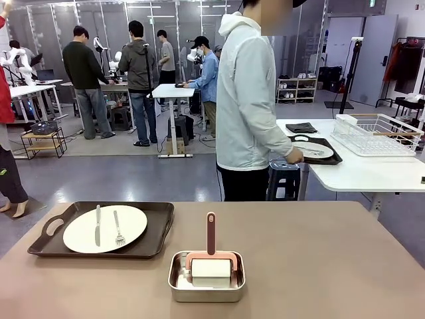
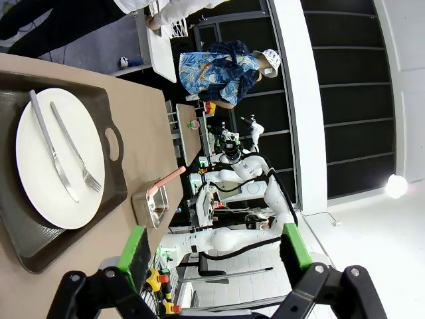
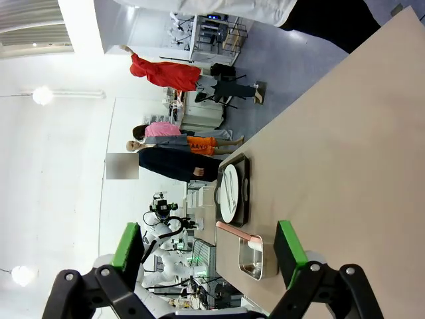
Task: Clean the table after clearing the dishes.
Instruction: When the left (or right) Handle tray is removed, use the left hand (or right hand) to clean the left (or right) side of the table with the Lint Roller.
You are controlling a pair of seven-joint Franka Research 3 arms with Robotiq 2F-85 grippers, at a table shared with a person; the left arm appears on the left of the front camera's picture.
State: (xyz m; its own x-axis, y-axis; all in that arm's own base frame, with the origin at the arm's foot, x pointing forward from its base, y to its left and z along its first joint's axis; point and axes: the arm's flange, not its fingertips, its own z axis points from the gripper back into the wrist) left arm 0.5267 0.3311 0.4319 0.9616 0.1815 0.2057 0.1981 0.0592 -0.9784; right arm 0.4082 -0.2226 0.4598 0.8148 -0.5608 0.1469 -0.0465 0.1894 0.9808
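1. The tan table (image 1: 319, 252) carries a dark tray (image 1: 46, 234) on the robot's left. Its plate (image 1: 80, 232) has a knife (image 1: 97, 224) and fork (image 1: 117, 228) laid side by side, so all can go as one load
2. A person (image 1: 249, 100) stands at a white table (image 1: 372, 174) beyond, one hand at a second tray (image 1: 330, 158) beside a rack (image 1: 378, 133); clearing looks half done
3. A pan (image 1: 178, 287) near the robot's edge parks a pink-handled roller (image 1: 210, 256), probably the cleaning tool, within reach
4. The left gripper (image 2: 214, 256) and right gripper (image 3: 208, 249) have jaws wide apart, empty, touching nothing

text: none legible | labels: none | numbers: none
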